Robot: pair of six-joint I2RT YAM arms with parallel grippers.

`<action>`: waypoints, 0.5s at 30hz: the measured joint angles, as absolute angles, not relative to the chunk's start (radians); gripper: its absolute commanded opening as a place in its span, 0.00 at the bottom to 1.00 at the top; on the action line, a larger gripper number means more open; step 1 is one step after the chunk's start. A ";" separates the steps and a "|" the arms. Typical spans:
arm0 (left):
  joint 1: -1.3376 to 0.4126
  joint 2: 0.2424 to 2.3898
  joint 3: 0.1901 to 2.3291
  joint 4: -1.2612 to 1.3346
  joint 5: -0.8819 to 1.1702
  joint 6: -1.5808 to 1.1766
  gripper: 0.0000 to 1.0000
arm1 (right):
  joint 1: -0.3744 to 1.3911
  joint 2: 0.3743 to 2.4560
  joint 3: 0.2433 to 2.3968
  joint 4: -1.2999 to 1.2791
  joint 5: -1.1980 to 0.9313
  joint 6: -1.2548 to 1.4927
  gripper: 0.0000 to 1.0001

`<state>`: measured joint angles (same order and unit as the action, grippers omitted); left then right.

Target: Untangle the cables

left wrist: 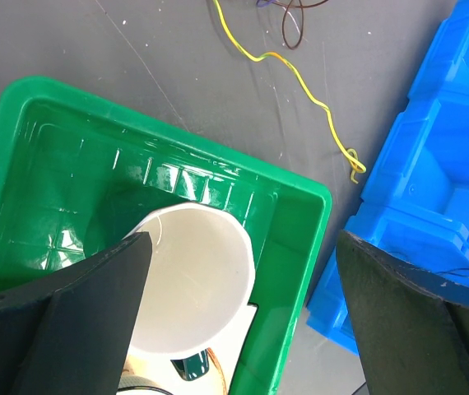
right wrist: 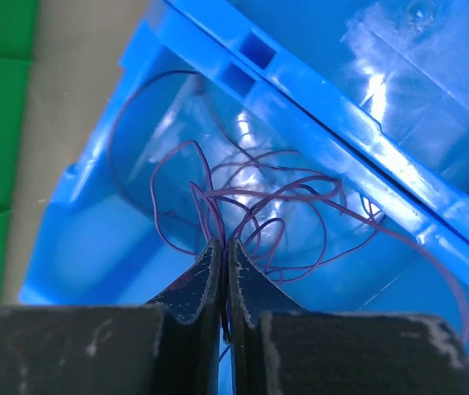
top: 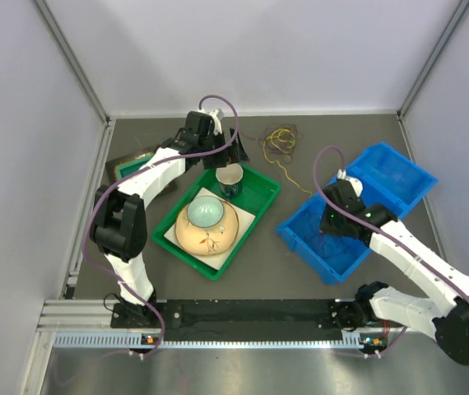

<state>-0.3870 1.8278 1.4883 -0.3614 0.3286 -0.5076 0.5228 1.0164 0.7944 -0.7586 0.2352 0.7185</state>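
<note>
The right gripper (right wrist: 223,245) is pinched shut on the purple cable (right wrist: 215,220) over the blue bin (right wrist: 383,107), at its near compartment. The left gripper (left wrist: 243,247) gapes wide above the white cup (left wrist: 206,263) in the green tray (left wrist: 45,156), holding nothing.

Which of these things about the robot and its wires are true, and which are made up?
1. The right gripper pinches a purple cable whose loops hang in the blue bin. True.
2. The left gripper is squeezed shut. False: its fingers stand wide open above the white cup.
3. The yellow cable lies inside the green tray. False: it lies on the table, outside the tray.
4. The white cup stands in the green tray. True.
</note>
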 measured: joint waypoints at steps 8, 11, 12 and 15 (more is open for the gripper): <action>-0.388 1.828 1.488 -0.361 0.332 -0.505 0.99 | 0.530 0.987 0.841 -0.817 0.303 0.701 0.76; -0.395 1.828 1.488 -0.361 0.335 -0.494 0.99 | 0.530 0.945 0.910 -0.831 0.314 0.691 0.76; -0.398 1.828 1.488 -0.361 0.334 -0.490 0.99 | 0.530 0.929 0.932 -0.831 0.316 0.689 0.75; -0.413 1.828 1.488 -0.362 0.331 -0.479 0.99 | 0.530 0.898 0.980 -0.833 0.326 0.683 0.74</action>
<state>-0.4133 1.8278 1.4876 -0.3618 0.3309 -0.4786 0.5297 0.8982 0.9798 -0.8326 0.3260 0.6830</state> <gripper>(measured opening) 0.990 0.752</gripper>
